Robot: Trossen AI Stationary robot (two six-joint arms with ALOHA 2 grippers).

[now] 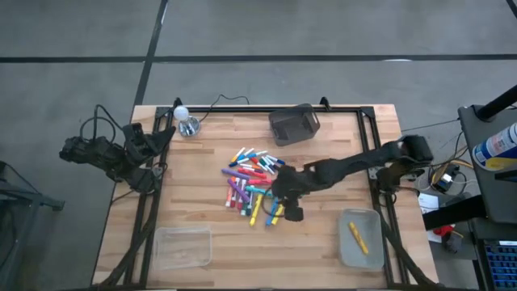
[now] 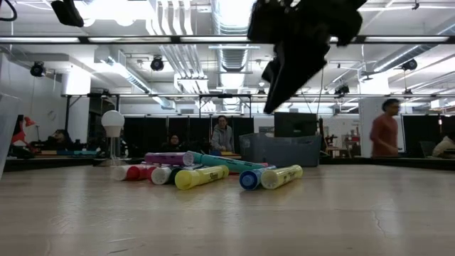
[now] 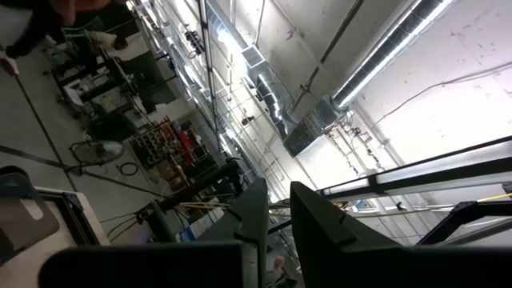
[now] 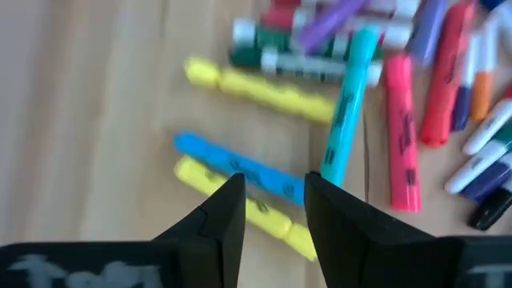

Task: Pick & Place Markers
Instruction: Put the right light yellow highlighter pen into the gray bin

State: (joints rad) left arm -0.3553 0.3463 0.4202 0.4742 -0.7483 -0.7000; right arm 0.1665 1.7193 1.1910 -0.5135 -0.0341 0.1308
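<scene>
The markers [image 1: 252,183] are seen heaped near the middle of the bench [image 1: 202,202], in many colours; in the low view they lie flat on the wood, a yellow one [image 2: 201,176] nearest the camera and a blue-capped one [image 2: 250,179] touching another yellow one [image 2: 281,176]; one yellow marker [image 1: 358,238] is seen apart from the heap, lying in the tray [image 1: 360,257] at the right near corner; a second, clear tray [image 1: 183,246] is placed at the left near corner; a dark bin [image 1: 294,124] is set at the far edge, and a small lamp with a white globe [image 1: 184,119] stands at the far left. The right end effector [image 1: 292,212] is held over the near right edge of the heap, the arm being stretched in from the right; in the low view it is seen raised clear of the markers; in the right wrist view its fingers [image 4: 227,212] are parted with a narrow gap and nothing is gripped between them, while a blue marker [image 4: 237,167] and a yellow one [image 4: 240,204] lie below them, side by side. The left end effector [image 1: 167,136] is parked with its fingers over the bench's left rail, toward the far end, pointed only slightly upward; in the left wrist view its fingers [image 3: 254,216] are seen almost together, a thin slit between them, with nothing held.
</scene>
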